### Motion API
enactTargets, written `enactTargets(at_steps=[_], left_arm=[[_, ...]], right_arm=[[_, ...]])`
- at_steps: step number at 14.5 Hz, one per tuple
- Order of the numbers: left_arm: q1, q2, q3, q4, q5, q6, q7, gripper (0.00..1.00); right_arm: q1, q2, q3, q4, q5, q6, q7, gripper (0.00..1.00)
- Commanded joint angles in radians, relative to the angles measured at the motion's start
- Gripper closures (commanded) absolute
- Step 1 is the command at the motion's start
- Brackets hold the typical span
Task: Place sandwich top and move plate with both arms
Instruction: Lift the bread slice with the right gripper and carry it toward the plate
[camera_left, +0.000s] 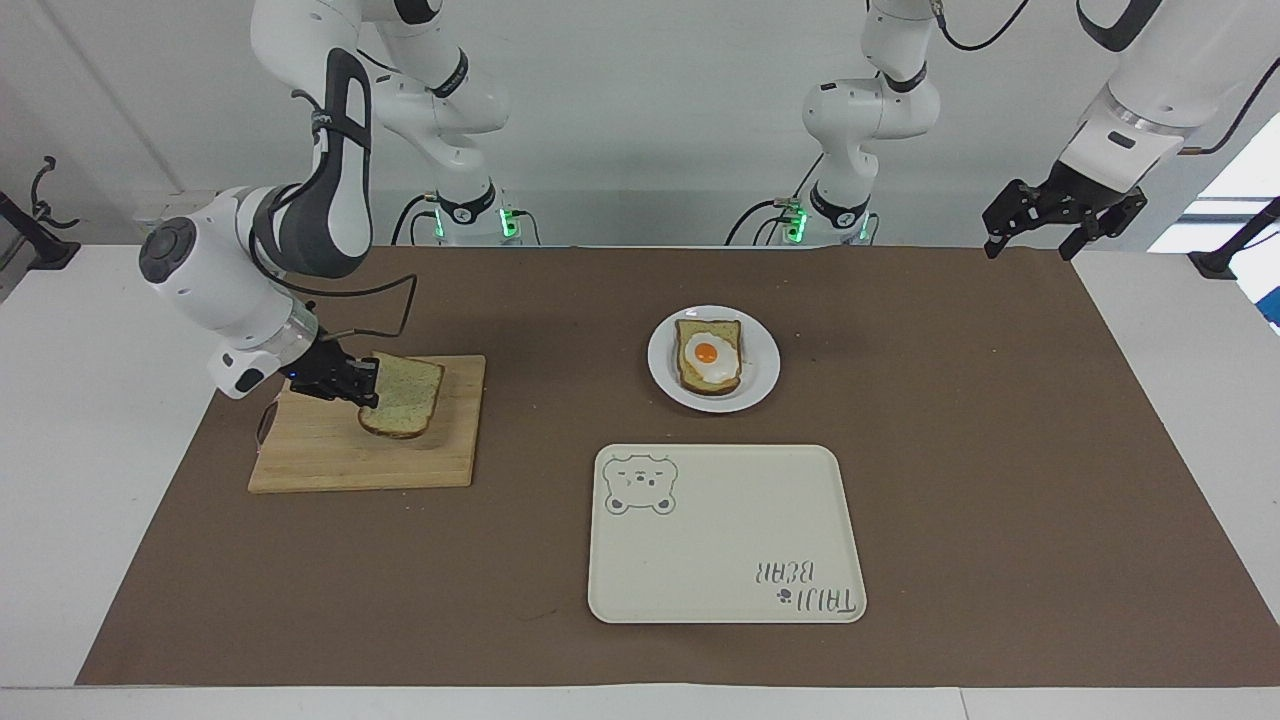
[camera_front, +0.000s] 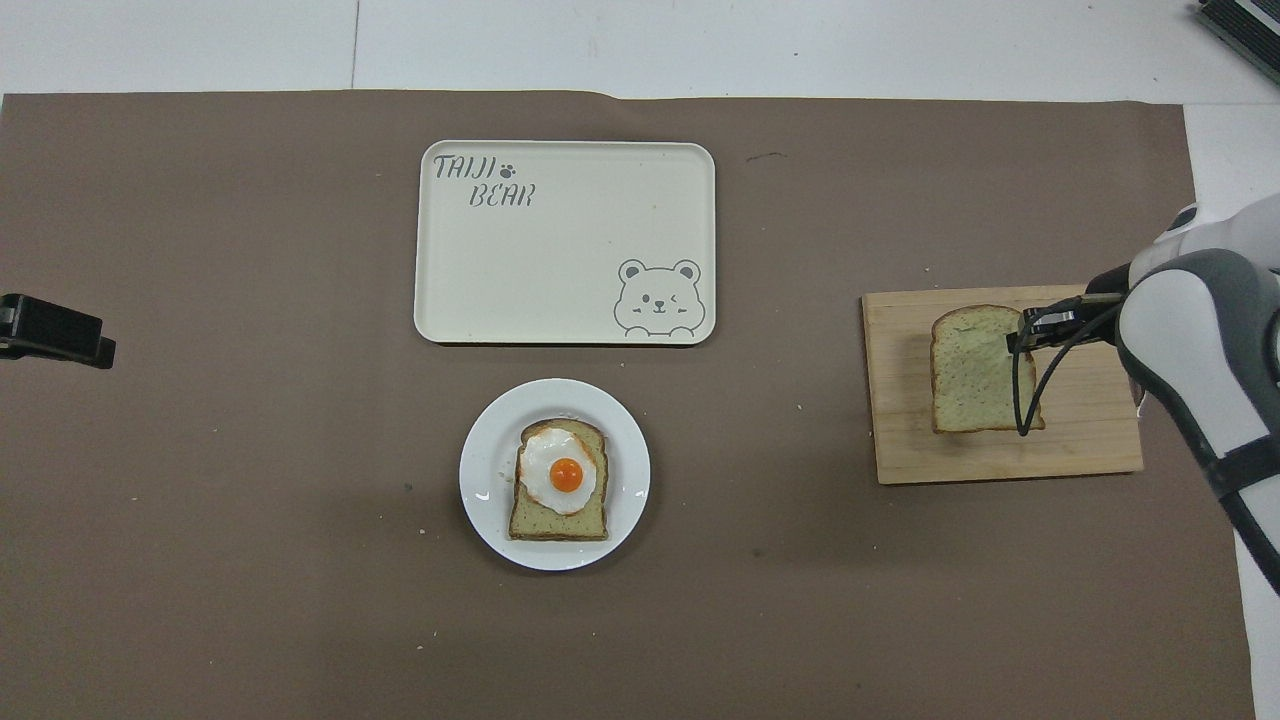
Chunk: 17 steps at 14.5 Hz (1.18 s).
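Two arms share the table, and only one is at work. Starting at the right arm's end, the right gripper (camera_left: 362, 388) is clamped on one edge of the bread slice (camera_left: 405, 396), holding it tilted and clear of the wooden cutting board (camera_left: 330, 460) directly beneath it. A shadow of the slice falls on the board. In the overhead view the same gripper (camera_front: 1020, 333) pinches the slice (camera_front: 975, 368) at the edge toward the arm's own body.

Toward the middle of the table from that gripper sits the white plate (camera_left: 762, 380) on the brown mat (camera_left: 1000, 450), well apart from the lifted slice. On the plate lies a toast with a fried egg (camera_left: 709, 356). Just beside the plate, farther from the robots, lies the cream tray (camera_left: 720, 560) with its bear drawing.

At the left arm's end, the left gripper (camera_left: 1040, 228) waits with its fingers spread, raised over the mat's left side, well apart from the plate.
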Motion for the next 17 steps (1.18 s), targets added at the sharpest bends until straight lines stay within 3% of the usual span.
enactTargets(at_steps=[1,6,17], left_arm=[[0.001,0.004,-0.002,0.015,0.019,-0.017,-0.010,0.00],[0.001,0.004,-0.002,0.015,0.019,-0.017,-0.010,0.00],[0.003,0.004,0.001,0.014,0.019,-0.019,-0.009,0.00]], right_arm=[[-0.005,-0.008,0.032,0.010,0.042,-0.047,-0.014,1.00],[-0.004,-0.009,0.062,0.019,0.169,-0.121,-0.012,1.00],[0.019,-0.031,0.200,0.002,0.238,-0.162,0.050,1.00]])
